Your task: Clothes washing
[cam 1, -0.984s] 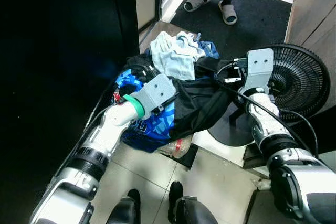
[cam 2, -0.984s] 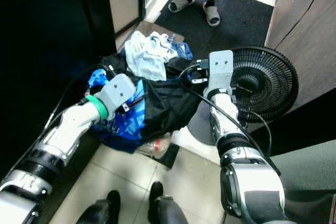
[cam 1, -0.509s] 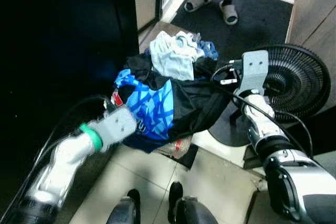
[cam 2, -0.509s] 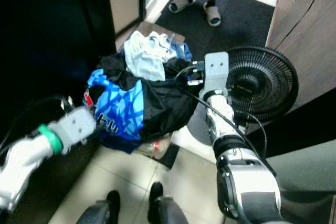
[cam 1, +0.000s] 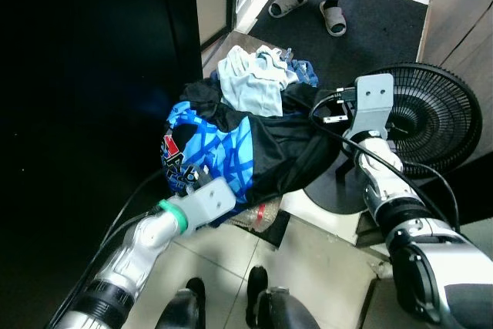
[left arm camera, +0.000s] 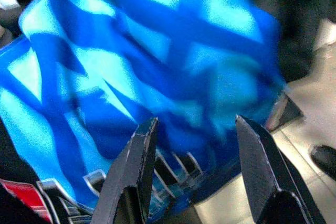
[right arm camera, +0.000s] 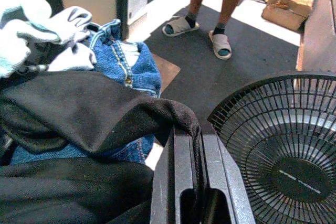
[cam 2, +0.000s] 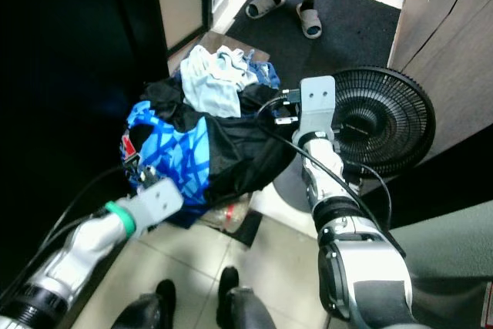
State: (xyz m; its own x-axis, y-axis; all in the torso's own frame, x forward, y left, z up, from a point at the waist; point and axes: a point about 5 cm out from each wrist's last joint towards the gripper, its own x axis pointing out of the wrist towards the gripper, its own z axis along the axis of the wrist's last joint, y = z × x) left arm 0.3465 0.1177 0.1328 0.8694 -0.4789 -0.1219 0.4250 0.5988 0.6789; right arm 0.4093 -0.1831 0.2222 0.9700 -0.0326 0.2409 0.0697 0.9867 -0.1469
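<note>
A heap of clothes lies on a raised wooden surface: a blue patterned shirt (cam 1: 212, 148), a black garment (cam 1: 289, 152), pale clothes (cam 1: 250, 82) on top and jeans (right arm camera: 123, 64). My left gripper (left arm camera: 197, 124) is open at the shirt's lower front edge (cam 1: 199, 177), and the blue cloth lies just beyond its fingertips. At the right side of the heap my right gripper (right arm camera: 194, 140) is shut on a fold of the black garment (right arm camera: 94, 111), holding it (cam 1: 322, 109) slightly raised.
A black floor fan (cam 1: 439, 117) stands just right of my right arm on its black base (cam 1: 331, 209). A person's sandalled feet (cam 1: 308, 1) are on the dark mat behind the heap. A dark cabinet front (cam 1: 85, 75) is on the left. My own feet (cam 1: 223, 310) are on the tiles below.
My left arm has come off the top of the heap, swung down to the left, and now points at the blue shirt's lower edge. My right gripper keeps hold of the black garment.
</note>
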